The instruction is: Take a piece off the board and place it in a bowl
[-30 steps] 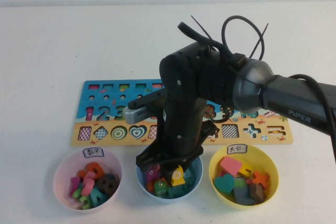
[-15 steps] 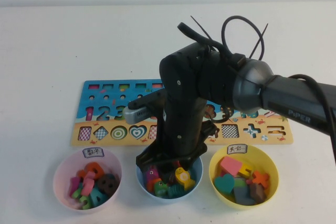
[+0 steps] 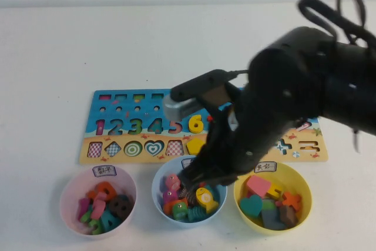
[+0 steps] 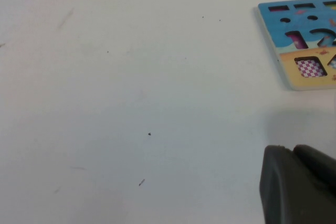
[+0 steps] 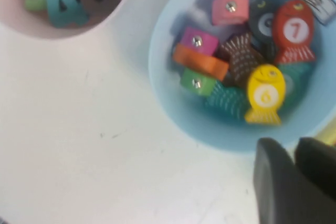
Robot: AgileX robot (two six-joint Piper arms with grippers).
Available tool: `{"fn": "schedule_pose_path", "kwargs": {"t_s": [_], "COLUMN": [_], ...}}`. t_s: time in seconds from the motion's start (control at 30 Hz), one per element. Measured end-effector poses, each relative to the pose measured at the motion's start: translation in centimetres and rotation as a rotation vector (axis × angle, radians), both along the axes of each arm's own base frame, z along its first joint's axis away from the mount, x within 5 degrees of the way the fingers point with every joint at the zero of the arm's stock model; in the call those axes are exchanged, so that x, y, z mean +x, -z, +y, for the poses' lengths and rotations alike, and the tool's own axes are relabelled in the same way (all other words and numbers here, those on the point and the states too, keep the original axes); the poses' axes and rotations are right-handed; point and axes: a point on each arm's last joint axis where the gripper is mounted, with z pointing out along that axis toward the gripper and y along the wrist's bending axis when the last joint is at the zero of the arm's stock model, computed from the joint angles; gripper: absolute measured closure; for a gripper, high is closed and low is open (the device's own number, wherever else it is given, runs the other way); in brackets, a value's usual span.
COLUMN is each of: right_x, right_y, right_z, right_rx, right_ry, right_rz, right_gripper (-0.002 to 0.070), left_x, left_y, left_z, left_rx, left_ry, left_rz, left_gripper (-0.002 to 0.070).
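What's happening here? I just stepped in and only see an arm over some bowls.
The yellow fish piece now lies in the blue bowl among other pieces, free of any grip. The right gripper hangs above that bowl's rim, between it and the board. The left gripper sits over bare table, off to the board's side, and holds nothing.

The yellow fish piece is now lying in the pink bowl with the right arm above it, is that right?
Not quite. The yellow fish piece lies in the light blue bowl, not the pink one, as the right wrist view shows. The rest holds: the right gripper is above that bowl, and the left gripper is parked over bare table beside the board.
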Motion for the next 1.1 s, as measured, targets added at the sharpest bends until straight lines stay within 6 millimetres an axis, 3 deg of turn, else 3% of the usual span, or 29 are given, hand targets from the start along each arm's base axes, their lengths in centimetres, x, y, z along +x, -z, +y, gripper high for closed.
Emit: {"fn": "schedule_pose_path", "kwargs": {"t_s": [0.17, 0.5, 0.67, 0.87, 1.1], "right_x": [-3.9, -11.9, -15.3, -17.5, -17.4], "right_y": [-0.4, -1.0, -0.6, 0.5, 1.8], "right_z": [-4.5, -14.8, -18.7, -21.2, -21.3], "right_rx": [0.056, 0.121, 0.216, 0.288, 0.303], "right_ry": [-0.022, -0.057, -0.049, -0.042, -0.043], "right_rz": [-0.076, -0.285, -0.387, -0.45, -0.488], "right_gripper": [0.0682, 0.0691, 0.0691, 0.0691, 0.0692], "left_x": [0.0, 0.0, 0.0, 0.0, 0.0], "left_y": [0.0, 0.0, 0.0, 0.0, 0.0], "left_z": [0.0, 0.0, 0.0, 0.0, 0.0], "left_rx": [0.0, 0.0, 0.0, 0.0, 0.0], "left_ry": [0.0, 0.0, 0.0, 0.0, 0.0], "left_rz": [0.0, 0.0, 0.0, 0.0, 0.0], "left_gripper": [0.068, 0.068, 0.068, 0.068, 0.0679]}}
